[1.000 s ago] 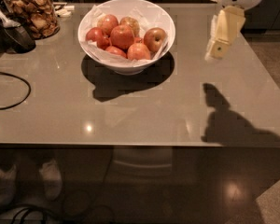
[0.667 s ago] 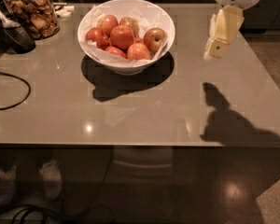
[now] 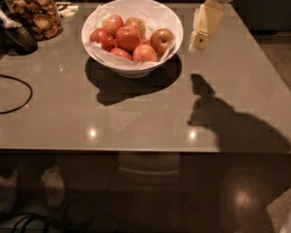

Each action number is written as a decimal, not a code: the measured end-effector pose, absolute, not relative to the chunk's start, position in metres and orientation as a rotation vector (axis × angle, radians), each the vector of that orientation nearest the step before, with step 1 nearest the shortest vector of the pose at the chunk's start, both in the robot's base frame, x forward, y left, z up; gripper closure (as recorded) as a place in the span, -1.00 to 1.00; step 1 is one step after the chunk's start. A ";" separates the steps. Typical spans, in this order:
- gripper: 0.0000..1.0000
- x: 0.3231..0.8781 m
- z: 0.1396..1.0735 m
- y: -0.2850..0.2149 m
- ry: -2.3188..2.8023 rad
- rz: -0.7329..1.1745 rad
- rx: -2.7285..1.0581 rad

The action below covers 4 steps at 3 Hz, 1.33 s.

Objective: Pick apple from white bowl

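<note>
Camera view: tool [image 3: 198, 42] closer to white bowl [image 3: 132, 70] than before, grip state unclear.

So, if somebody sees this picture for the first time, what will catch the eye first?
The white bowl, heaped with red apples, stands at the far middle of the grey table and draws the eye first. Next comes the pale gripper, hanging above the table just right of the bowl, and its large dark shadow on the table's near right part.
</note>
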<state>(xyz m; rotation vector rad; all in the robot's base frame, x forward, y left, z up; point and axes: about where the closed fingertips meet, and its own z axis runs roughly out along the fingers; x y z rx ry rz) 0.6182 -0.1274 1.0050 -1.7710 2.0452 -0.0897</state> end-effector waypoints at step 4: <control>-0.96 0.689 0.998 -0.078 1.976 -0.133 -1.873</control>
